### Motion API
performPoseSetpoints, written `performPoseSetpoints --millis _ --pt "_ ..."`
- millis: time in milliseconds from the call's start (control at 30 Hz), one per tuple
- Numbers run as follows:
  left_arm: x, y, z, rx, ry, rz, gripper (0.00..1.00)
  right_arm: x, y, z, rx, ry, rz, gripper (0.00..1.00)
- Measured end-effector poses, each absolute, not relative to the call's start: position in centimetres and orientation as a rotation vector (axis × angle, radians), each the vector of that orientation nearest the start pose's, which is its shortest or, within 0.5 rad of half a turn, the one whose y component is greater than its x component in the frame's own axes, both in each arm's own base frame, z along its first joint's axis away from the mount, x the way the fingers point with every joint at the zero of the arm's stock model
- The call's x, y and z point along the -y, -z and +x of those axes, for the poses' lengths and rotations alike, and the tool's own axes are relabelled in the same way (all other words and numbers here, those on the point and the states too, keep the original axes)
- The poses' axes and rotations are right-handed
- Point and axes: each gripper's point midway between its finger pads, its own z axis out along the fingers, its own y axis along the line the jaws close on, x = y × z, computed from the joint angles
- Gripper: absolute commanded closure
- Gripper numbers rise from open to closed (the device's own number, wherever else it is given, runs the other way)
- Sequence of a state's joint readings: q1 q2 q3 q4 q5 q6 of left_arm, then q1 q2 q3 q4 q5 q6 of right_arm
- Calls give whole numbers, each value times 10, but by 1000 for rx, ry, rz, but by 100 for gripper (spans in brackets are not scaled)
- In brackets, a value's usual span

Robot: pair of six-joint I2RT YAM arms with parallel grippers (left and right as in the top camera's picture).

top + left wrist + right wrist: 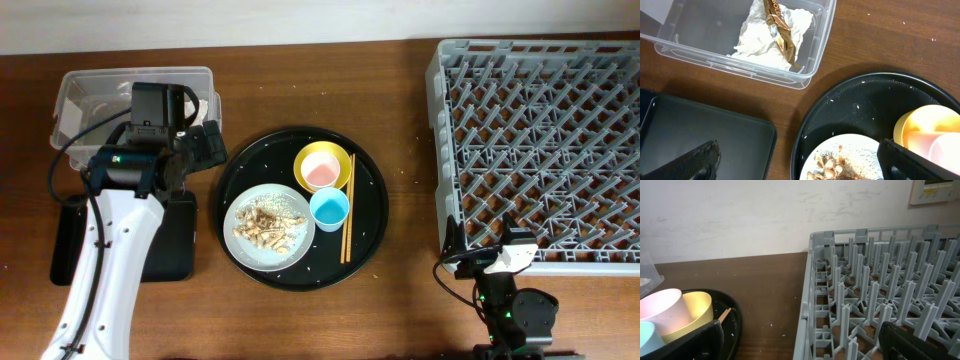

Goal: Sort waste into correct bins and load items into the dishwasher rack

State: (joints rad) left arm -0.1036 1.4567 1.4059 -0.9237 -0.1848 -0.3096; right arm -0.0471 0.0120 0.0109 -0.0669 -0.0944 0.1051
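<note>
Two grippers, both empty.

Left: my left gripper [805, 167] stands wide. Its two dark fingers [695, 162] show at the bottom corners of the left wrist view, well apart, with nothing between them. It hangs over bare table [880, 40] between the clear tub [812, 70], the black rectangular tray [705, 132] and the round speckled tray [860, 100].

Clear tub: far left of the table. The crumpled white napkin [757, 42] lies inside it, at the end nearer the round speckled tray, with a shiny brown wrapper [780, 32] on top.

Black rectangular tray: just in front of the tub. My left arm crosses above it in the overhead view.

Round speckled tray, mid-table, carries:
- the grey plate [265, 257], with the tan food scraps [268, 222] and rice piled on it;
- the yellow bowl [304, 156], with the pink cup [320, 172] sitting inside it;
- the blue cup [329, 208], touching the plate's rim and just beside the bowl;
- the chopsticks [349, 210], lying side by side to the right of the cups, running from the bowl toward the tray's near rim.

A few white grains are scattered on the tray and on the wood.

Right: my right gripper [800, 347] is also spread wide, with a finger in each bottom corner of the right wrist view. It hovers just above the near left corner of the dishwasher rack [540, 150], which fills the right side of the table.
</note>
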Motion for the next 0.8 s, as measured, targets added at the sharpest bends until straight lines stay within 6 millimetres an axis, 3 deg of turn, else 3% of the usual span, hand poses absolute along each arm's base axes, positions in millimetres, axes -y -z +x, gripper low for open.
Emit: performPoseSetpoints --millis 367,433,500,533,600,700,800 --pt "7 -222 375 -2501 -70 -331 1 -7 -161 246 -1636 -132 43 2" --pt "7 -222 375 -2500 -70 -331 1 -27 -174 244 -1584 -222 -55 2" --pt "7 -222 375 -2501 -70 -331 0 -67 -185 231 -1530 -409 -260 2" --pt "7 -222 375 -2501 -70 -331 1 -100 -185 212 -1506 -575 -439 2" --pt "7 -222 375 -2501 -70 -331 1 -136 -200 173 -1366 -755 -717 2" --pt "7 -222 375 -2502 -71 -331 1 -158 -216 129 -1156 -827 -1003 2" --pt "7 -222 375 -2502 -71 -331 0 -159 -215 124 -1149 -845 -1031 2"
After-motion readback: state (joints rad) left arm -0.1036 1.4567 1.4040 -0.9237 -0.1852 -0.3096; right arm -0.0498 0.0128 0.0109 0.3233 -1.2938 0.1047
